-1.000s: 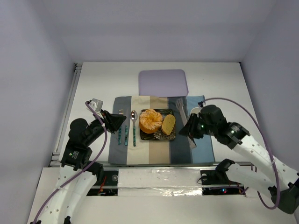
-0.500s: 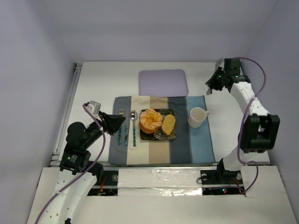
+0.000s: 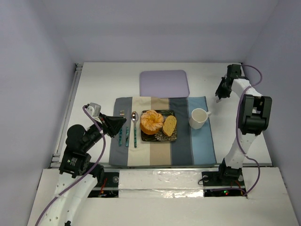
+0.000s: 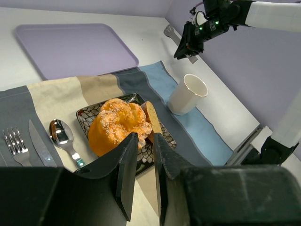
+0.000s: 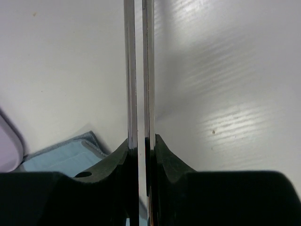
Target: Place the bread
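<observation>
Seemingly the bread (image 3: 170, 125) is already where it belongs. It stands on its crust edge on the dark plate (image 3: 162, 138), leaning against the orange fruit (image 3: 151, 121) on the side nearer the white cup (image 3: 198, 117). Neither arm touches it.

The left end effector (image 4: 146, 141) hovers high over the left part of the striped placemat (image 3: 197, 146). Its fingers are a narrow slit apart with nothing between them, and they point at the plate. The right end effector (image 5: 141, 140) is well away over the bare tabletop (image 3: 103, 84) at the far right. It is clamped on a thin metal utensil (image 5: 130, 70) seen edge-on; which kind I cannot tell.

As I judge the risks, the slice is propped rather than lying flat, so any push on the fruit or the plate could tip it over or off the rim. The left end effector is the likelier culprit, since a forward and downward move would meet the fruit first. If the right arm heads for the placemat, it has to pass the cup, and a low path could knock the cup toward the plate. The utensil is pinched across a thin section and could twist or slip in a quick swing.
</observation>
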Motion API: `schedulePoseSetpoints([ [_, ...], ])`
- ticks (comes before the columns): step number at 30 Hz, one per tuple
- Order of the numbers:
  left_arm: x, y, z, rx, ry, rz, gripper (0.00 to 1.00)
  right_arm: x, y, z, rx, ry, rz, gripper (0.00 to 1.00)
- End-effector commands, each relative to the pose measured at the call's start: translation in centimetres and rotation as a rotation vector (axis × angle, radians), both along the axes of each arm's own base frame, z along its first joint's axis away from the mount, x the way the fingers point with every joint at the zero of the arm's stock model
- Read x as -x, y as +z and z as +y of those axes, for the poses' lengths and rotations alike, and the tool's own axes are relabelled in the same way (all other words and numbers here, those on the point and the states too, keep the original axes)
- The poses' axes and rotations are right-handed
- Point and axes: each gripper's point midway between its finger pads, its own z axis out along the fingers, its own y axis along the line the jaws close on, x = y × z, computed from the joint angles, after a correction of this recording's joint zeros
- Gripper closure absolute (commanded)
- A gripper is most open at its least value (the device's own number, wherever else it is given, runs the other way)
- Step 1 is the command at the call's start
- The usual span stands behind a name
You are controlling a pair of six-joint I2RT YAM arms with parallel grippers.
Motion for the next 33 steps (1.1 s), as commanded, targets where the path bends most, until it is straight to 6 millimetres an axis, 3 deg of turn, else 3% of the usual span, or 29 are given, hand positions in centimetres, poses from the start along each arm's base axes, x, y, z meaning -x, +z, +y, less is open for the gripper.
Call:
schedulePoseSetpoints([
  [1,0.1,1.3,-0.2,0.007,-0.01,-0.058,0.83,-1.6,1.3,-1.3,0.103,0.062,-0.028,0.76],
  [5,0.0,1.2,-0.1,0.007,-0.006,-0.054,0.83,-1.6,-0.1,-1.0,0.088,0.09,0.002,0.66],
  [10,-0.1,1.2,-0.1,0.005,-0.001,-0.052,0.83,-1.5,-1.4,-1.6,0.104,0.063,0.046,0.41],
  [15,-0.1,1.2,0.0,0.006,0.004,-0.051,0.84,-1.6,-0.4,-2.1,0.121,0.027,0.032,0.29],
  [19,-0.2,1.2,0.3,0.008,0.022,-0.049,0.84,-2.5,3.0,-1.5,0.081,0.001,-0.042,0.2],
  [21,-0.2,1.2,0.4,0.008,0.033,-0.049,0.84,-2.7,5.8,-1.6,0.088,-0.026,-0.107,0.12],
  [23,-0.3,1.2,0.5,0.008,0.037,-0.047,0.84,-2.6,7.6,-1.9,0.092,-0.07,-0.14,0.1],
  [26,-0.3,1.2,0.5,0.008,0.042,-0.044,0.84,-2.1,12.3,-1.0,0.027,-0.12,-0.249,0.11],
  [27,-0.4,1.1,0.6,0.007,0.047,-0.042,0.83,-2.3,14.1,-0.5,-0.003,-0.123,-0.315,0.15],
  [28,-0.4,1.1,0.6,0.007,0.048,-0.041,0.83,-1.2,18.4,0.9,-0.06,-0.101,-0.423,0.2],
  [29,-0.4,1.2,0.7,0.008,0.053,-0.041,0.82,0.0,18.6,3.0,-0.142,-0.077,-0.441,0.27],
  [30,-0.4,1.2,0.7,0.008,0.057,-0.041,0.82,0.1,21.3,5.2,-0.19,-0.017,-0.551,0.46],
  [31,-0.4,1.3,0.8,0.01,0.06,-0.045,0.81,3.0,26.4,8.1,-0.273,0.084,-0.686,0.59],
  [32,-0.4,1.5,1.0,0.013,0.071,-0.05,0.81,4.8,25.0,10.0,-0.35,0.108,-0.677,0.76],
  [33,-0.5,1.5,1.2,0.013,0.085,-0.052,0.79,6.1,27.2,13.0,-0.405,0.2,-0.761,1.0],
])
